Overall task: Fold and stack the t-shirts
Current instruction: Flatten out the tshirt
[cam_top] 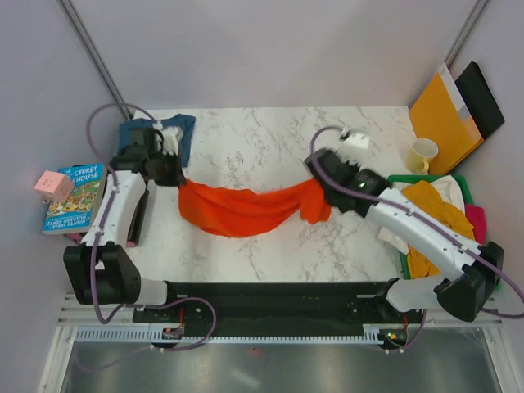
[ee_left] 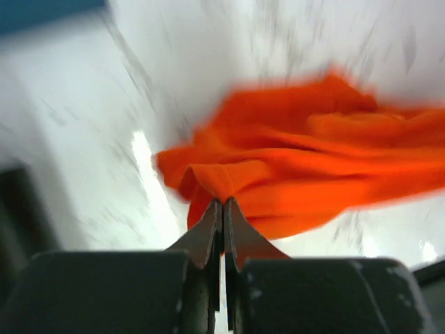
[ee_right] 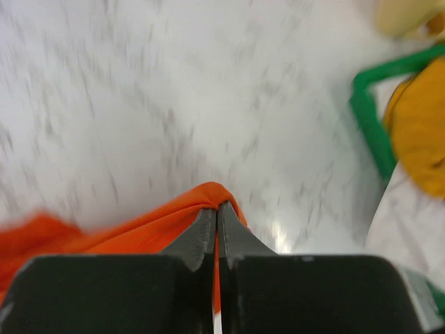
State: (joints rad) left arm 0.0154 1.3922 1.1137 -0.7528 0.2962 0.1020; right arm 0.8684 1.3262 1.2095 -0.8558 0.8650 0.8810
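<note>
— Where is the bright orange-red cloth t-shirt [cam_top: 246, 209] hanging?
— It is sagging over the white marbled surface [cam_top: 262, 139]. The left tool [ee_left: 222, 203] is clenching 1 end, and the right tool [ee_right: 217, 207] is pinching the other.

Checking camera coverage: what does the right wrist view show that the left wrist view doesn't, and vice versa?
Only right wrist: the green tray, a mustard yellow shirt, the right gripper. Only left wrist: a blurred blue strip at the top corner, the left gripper. Both: a gripper shut on the orange-red t-shirt, over the marble table.
</note>
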